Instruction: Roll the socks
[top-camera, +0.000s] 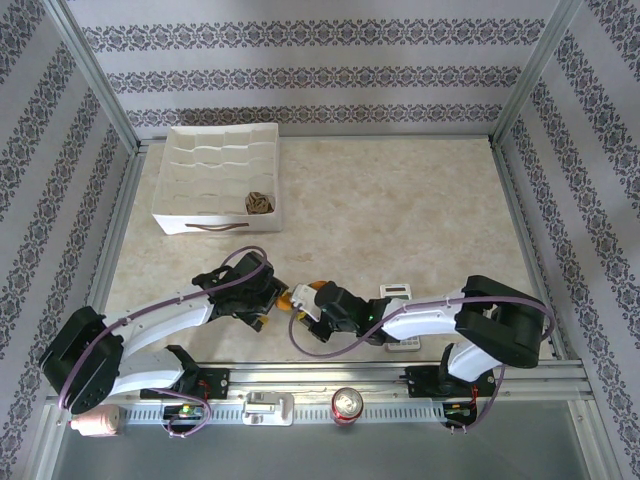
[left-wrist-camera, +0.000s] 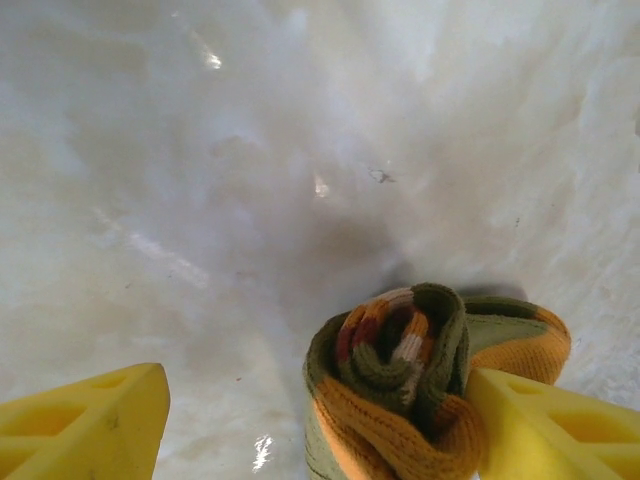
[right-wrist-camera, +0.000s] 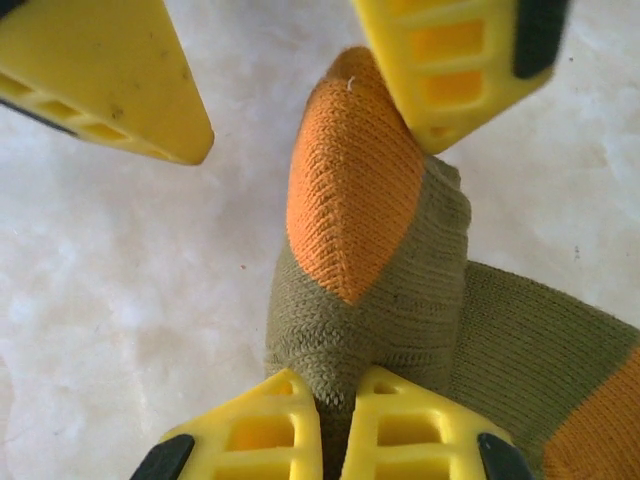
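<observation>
**A:** Olive sock (right-wrist-camera: 400, 290) first: where does it lie?

**B:** On the pale marbled table (top-camera: 400, 220), close to the near edge and between the two grippers. The left wrist view shows its striped cuff wound into a loose roll. The right wrist view shows an orange patch facing up.

**A:** And the right gripper (right-wrist-camera: 338, 378)?

**B:** Closed on that sock. Both yellow fingers pinch the olive knit just below the orange patch.

**A:** The left gripper (left-wrist-camera: 315, 378)?

**B:** Spread wide. One finger touches the side of the roll, and the other hangs over bare table, apart from the fabric.

**A:** The second sock?

**B:** The brown argyle sock (top-camera: 258, 203) sits bundled in the near-right compartment of the white organizer box (top-camera: 200, 228). That box is at the far left of the table, well apart from both arms.

**A:** Anything else?

**B:** A red can (top-camera: 347, 403) stands on the rail at the near edge, between the arm bases.
</observation>
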